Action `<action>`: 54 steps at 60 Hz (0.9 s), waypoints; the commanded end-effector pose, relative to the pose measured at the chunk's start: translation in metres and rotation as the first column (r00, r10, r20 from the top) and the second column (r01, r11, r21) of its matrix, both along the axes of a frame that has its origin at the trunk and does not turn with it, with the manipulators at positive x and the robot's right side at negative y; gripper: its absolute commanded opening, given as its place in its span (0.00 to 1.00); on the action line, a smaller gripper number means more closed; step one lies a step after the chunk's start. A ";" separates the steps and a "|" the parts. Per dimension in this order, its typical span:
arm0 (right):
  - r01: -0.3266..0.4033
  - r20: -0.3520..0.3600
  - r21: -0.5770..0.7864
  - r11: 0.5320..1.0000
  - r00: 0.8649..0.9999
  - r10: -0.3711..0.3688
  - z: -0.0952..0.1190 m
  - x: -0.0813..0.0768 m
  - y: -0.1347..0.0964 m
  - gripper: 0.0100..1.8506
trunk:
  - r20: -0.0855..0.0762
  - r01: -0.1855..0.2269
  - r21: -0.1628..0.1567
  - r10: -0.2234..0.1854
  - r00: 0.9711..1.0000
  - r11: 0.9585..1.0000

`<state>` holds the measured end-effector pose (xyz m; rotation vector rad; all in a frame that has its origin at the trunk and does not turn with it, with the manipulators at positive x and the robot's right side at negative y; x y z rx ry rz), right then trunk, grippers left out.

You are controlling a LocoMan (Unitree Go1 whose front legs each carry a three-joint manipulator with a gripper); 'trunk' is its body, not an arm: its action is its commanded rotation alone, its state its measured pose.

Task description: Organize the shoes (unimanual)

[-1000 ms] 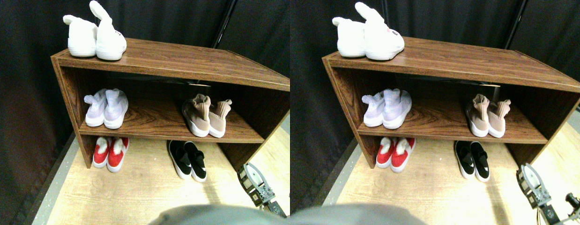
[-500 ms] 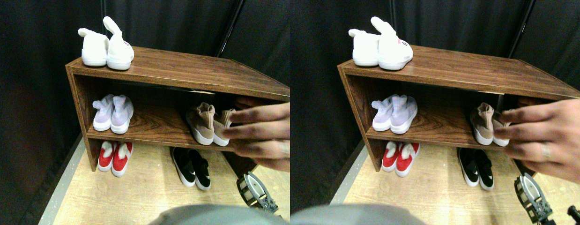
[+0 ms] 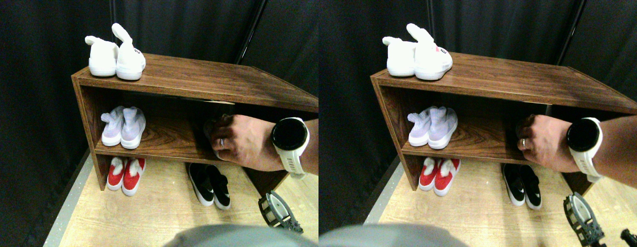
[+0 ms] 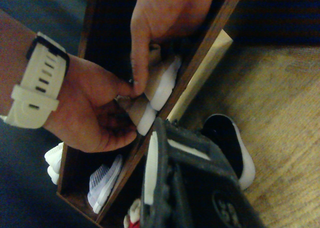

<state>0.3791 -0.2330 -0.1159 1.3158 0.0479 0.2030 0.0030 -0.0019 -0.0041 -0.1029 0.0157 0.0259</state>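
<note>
The tan sneakers [image 4: 161, 84] lie on the middle shelf, gripped by a person's two hands [image 4: 95, 106] in the wrist view. In the stereo view one hand [image 3: 244, 143] with a white-strapped watch [image 3: 290, 138] covers them. The black slip-ons [image 3: 210, 185] stand side by side on the floor under the shelf's right part. My right gripper [image 3: 279, 211] hangs low at the lower right, apart from every shoe, just right of the black pair.
A brown wooden shelf unit [image 3: 195, 77] carries white bunny-ear shoes [image 3: 115, 57] on top and lavender sneakers [image 3: 123, 126] on the middle board's left. Red shoes [image 3: 124, 174] sit on the floor at the left. Dark curtains hang behind; the light wood floor [image 3: 154, 216] lies in front.
A person's hand came in from the right and now reaches deeper into the middle shelf, closing over the tan sneakers. The camera shifted after the earliest frame. My gripper stayed low.
</note>
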 end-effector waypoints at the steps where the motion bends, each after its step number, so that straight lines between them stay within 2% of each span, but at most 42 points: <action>1: -0.001 0.047 0.004 1.000 0.999 0.001 0.007 0.001 0.003 0.03 | 0.013 -0.004 -0.006 0.004 1.000 1.000; 11: 0.008 0.042 -0.001 1.000 0.999 -0.008 0.005 0.004 0.003 0.03 | 0.005 -0.003 -0.008 0.003 1.000 1.000; 54: 0.006 0.043 -0.004 1.000 0.999 -0.006 0.003 0.015 -0.003 0.03 | -0.007 0.008 -0.007 -0.008 1.000 1.000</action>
